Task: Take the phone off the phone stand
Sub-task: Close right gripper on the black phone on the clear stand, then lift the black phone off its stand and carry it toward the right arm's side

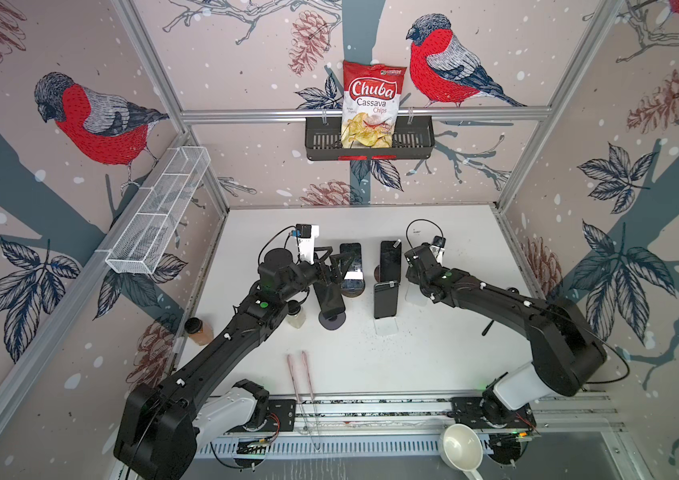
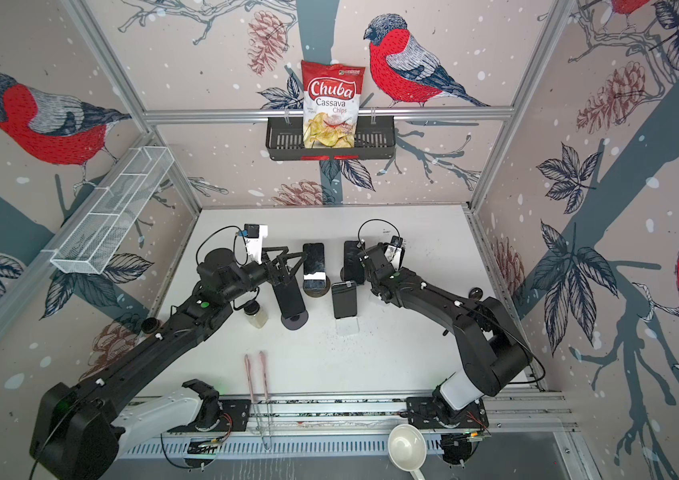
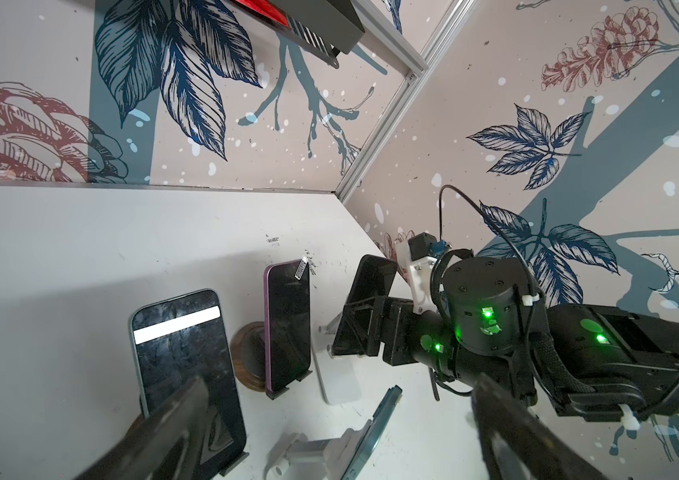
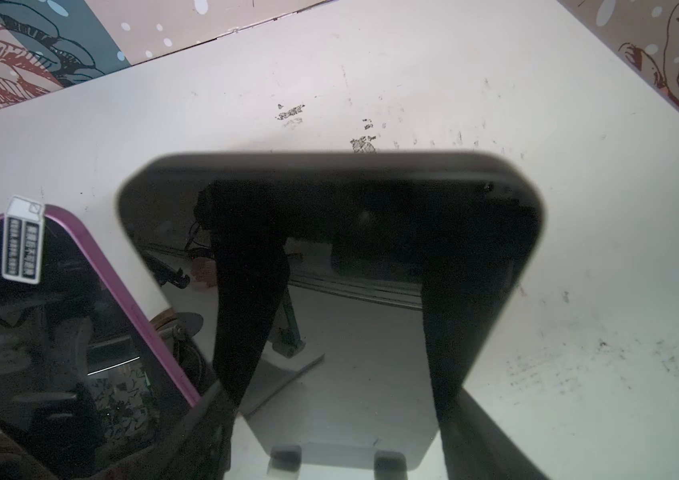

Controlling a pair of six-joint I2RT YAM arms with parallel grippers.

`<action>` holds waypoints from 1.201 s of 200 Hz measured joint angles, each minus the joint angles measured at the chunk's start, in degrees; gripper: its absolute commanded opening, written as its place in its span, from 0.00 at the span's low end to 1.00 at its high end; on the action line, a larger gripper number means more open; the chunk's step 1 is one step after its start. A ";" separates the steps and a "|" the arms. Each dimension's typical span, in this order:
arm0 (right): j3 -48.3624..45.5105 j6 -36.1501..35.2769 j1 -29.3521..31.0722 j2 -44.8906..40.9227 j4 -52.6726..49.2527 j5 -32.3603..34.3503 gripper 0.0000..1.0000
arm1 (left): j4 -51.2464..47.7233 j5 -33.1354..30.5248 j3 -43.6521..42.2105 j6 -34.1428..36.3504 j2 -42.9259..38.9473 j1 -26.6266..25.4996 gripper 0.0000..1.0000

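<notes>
- Working arm: the right gripper (image 4: 344, 395) is out at the far right of the phone cluster; through its wrist camera I see one finger along each long edge of the black phone (image 4: 329, 249), very close to it; I cannot tell whether they are clamping it or only flanking it.
- Task item: that black phone leans back on the white stand (image 3: 339, 384); its lower edge is down at the stand's two small lips; the screen is dark and mirrors the fingers; in both top views it is mostly hidden under the right wrist.
- Idle arm: the left gripper (image 1: 331, 258) hangs with its jaws spread wide and nothing between them, just left of the striped phone (image 1: 350, 266); that phone is propped up, with a white band across its screen.
- The purple-edged phone (image 3: 287, 324) stands between the striped phone and the black phone, on a round wooden base (image 3: 246, 365); there is a small label at its top corner.
- Nearer me, a dark phone (image 1: 385, 299) leans on a clear stand (image 1: 385, 328), mid-table (image 1: 433, 353).
- Far wall: a chips bag (image 1: 373, 104) sits upright in a black basket (image 1: 416, 143).
</notes>
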 measured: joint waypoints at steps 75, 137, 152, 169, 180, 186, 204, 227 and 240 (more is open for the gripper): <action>-0.09 -1.70 0.00 -3.52 -0.61 -0.90 0.61 | -0.02 -0.04 -0.31 0.04 0.20 0.00 0.98; 3.56 -6.14 -0.50 -8.26 -7.15 -2.80 0.61 | -0.02 -0.04 -0.52 0.20 0.02 0.00 0.98; 3.80 -7.37 -1.25 -9.68 -9.11 -3.45 0.61 | -0.02 -0.04 -0.57 0.55 0.02 0.00 0.98; 3.80 -7.72 -2.29 -11.69 -11.34 -3.89 0.61 | -0.02 -0.04 -0.63 0.68 0.02 0.00 0.98; 3.65 -8.39 -2.97 -13.35 -12.59 -4.00 0.61 | -0.02 -0.04 -0.63 0.70 0.02 0.00 0.98; 3.45 -8.76 -3.37 -14.29 -12.94 -4.02 0.61 | -0.02 -0.04 -0.63 0.70 0.02 0.00 0.98; 2.49 -8.96 -4.76 -17.07 -13.81 -4.24 0.61 | -0.02 -0.07 -0.63 0.76 0.02 0.00 0.98; 0.57 -9.60 -7.45 -20.52 -14.78 -4.61 0.60 | -0.02 -0.09 -0.63 1.01 0.02 0.00 0.98; -0.70 -10.27 -9.81 -21.64 -14.84 -5.25 0.60 | -0.02 -0.09 -0.63 1.01 0.02 0.00 0.98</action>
